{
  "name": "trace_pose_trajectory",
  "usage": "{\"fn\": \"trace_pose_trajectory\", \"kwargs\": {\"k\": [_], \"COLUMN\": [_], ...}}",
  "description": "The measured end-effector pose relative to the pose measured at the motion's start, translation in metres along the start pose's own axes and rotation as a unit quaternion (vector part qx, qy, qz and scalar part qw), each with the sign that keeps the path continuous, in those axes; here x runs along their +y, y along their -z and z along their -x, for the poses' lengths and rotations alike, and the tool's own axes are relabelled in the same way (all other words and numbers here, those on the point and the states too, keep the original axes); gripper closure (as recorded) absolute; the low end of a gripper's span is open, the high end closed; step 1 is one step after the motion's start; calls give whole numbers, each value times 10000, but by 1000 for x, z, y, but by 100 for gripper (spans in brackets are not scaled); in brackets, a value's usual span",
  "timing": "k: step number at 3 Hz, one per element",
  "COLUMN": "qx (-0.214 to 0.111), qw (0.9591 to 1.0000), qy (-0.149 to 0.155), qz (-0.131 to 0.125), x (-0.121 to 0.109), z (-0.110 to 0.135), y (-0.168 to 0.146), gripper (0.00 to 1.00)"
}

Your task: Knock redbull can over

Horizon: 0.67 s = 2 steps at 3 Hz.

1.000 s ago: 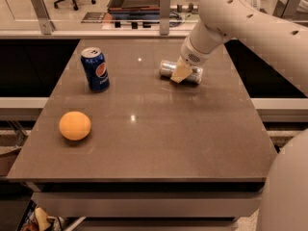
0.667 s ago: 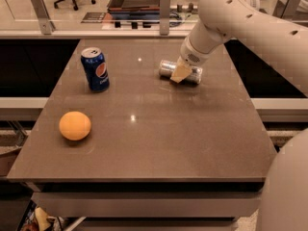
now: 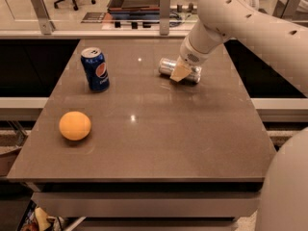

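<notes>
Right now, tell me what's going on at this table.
The robot has its tool down at the redbull can, on the far right part of the table. The tool sits over the can's middle and seems to touch it. The can lies on its side, so the knock-over looks done. A Pepsi can stands upright at the far left, and an orange rests nearer the front left, both away from the tool.

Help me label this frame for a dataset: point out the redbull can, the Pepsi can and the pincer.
redbull can [image 3: 167, 66], camera view, left end of its lying body.
Pepsi can [image 3: 97, 71], camera view, middle of its side.
pincer [image 3: 181, 73], camera view, tip, down at the redbull can.
</notes>
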<state>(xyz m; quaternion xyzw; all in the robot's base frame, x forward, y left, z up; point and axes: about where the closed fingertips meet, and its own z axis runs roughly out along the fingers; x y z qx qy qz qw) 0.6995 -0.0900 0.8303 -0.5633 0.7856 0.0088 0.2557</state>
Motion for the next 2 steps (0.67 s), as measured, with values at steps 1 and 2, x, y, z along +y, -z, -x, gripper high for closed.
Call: {"fn": "trace_pose_trajectory", "kwargs": {"k": [1, 2], "qx": [0, 0], "qw": [10000, 10000], "qy": [0, 0], "qz": [1, 1], "x": [0, -1], "z": [1, 1], "y": [1, 3], "gripper": [0, 0]}}
